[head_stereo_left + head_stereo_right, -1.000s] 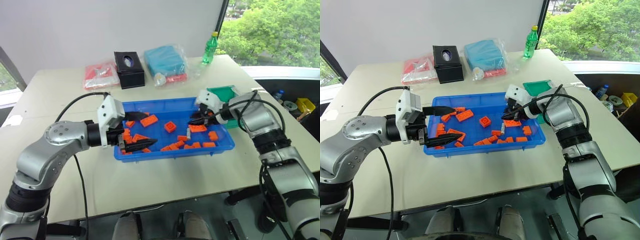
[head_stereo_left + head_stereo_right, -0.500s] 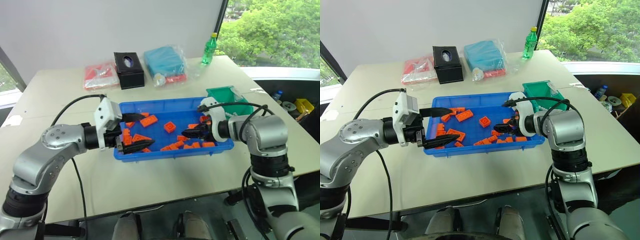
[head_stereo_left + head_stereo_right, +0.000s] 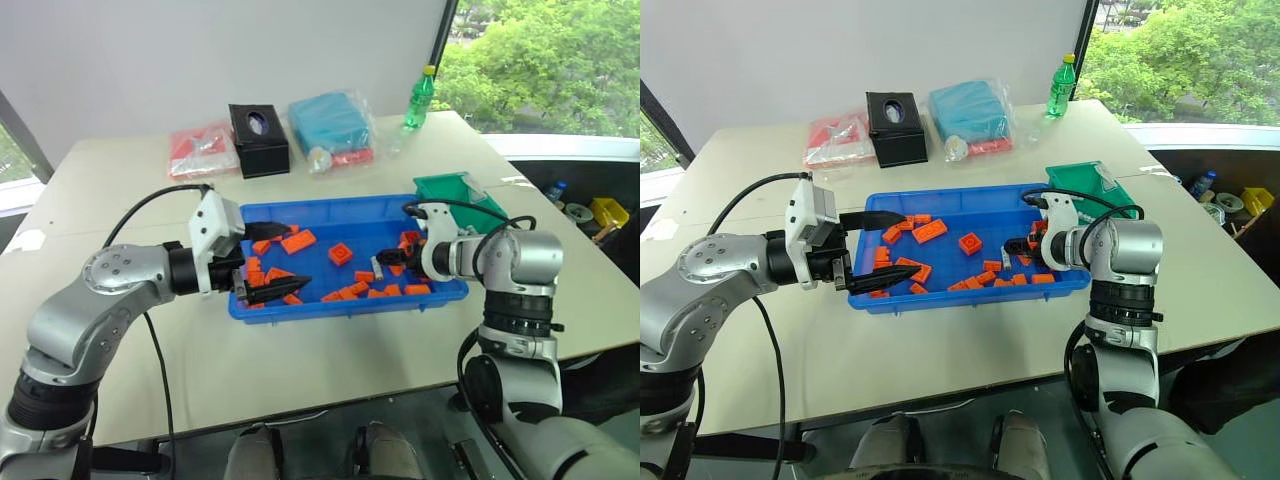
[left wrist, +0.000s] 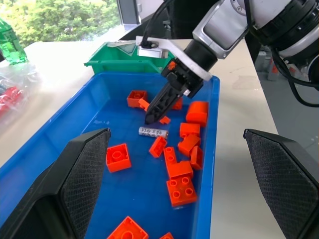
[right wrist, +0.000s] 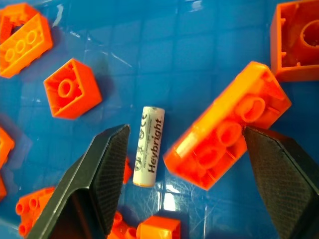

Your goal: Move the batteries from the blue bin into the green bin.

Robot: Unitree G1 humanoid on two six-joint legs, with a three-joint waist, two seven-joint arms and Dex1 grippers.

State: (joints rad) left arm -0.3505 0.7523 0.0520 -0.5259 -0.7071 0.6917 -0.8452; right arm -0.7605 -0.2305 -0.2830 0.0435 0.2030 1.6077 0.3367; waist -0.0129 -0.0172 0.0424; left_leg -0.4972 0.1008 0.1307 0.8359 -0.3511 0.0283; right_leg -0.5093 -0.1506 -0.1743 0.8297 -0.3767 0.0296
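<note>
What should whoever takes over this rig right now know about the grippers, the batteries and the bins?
Right gripper: open, empty, angled down over one battery lying among orange blocks in the blue bin.
Left gripper: open, empty, at the blue bin's left end.
Green bin: just beyond the blue bin's right end; contents can't be seen.
Done: cannot tell.
Left: close on that battery, carry it to the green bin, then check for more.

One silvery-white battery (image 5: 149,146) lies flat on the floor of the blue bin (image 3: 320,212), toward its right end among scattered orange blocks (image 3: 340,253), its label reading "Heybright". The wide, shallow blue bin sits mid-table. The small green bin (image 3: 455,190) stands just beside its far right corner.
</note>
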